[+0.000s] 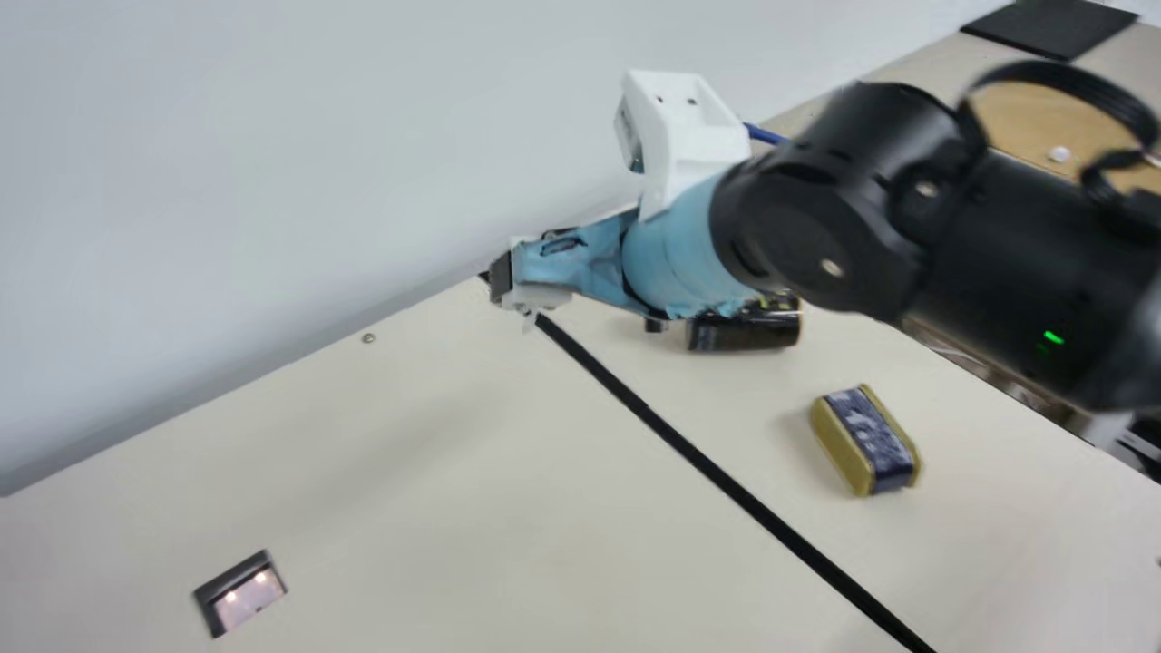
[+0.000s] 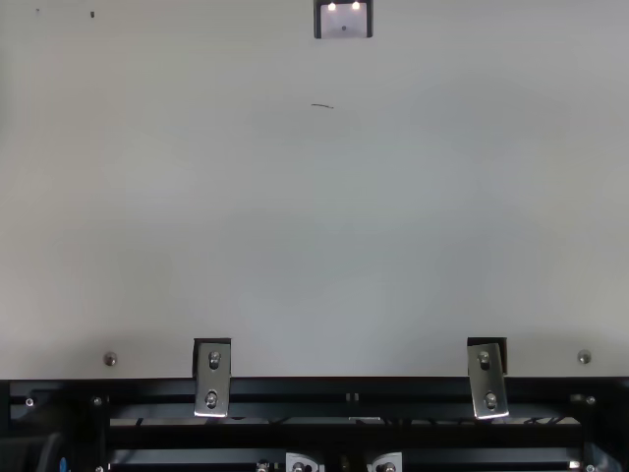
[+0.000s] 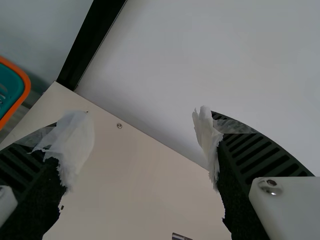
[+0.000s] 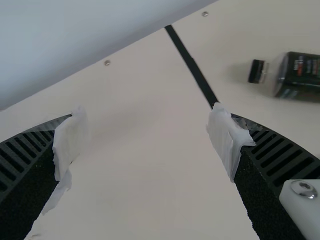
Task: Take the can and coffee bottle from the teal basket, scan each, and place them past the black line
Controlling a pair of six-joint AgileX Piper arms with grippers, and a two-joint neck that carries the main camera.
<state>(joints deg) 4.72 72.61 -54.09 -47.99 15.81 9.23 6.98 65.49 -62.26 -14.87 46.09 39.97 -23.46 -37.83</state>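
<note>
Both can (image 1: pixel 869 442) and coffee bottle (image 1: pixel 748 331) rest past the black line (image 1: pixel 680 442), bottle cap (image 4: pixel 257 71) toward it — right gripper (image 4: pixel 145 114) nearer, left gripper (image 3: pixel 142 115) farther, each spread wide.

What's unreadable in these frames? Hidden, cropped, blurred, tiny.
- Coffee bottle: main view, partly hidden behind the right arm's blue sleeve; right wrist view's edge cuts it too.
- Teal basket: left wrist view, mostly cut off by the edge; contents can't be told.
- Can: main view, label detail blurred.
- Dark speck: top view, too small to identify.
</note>
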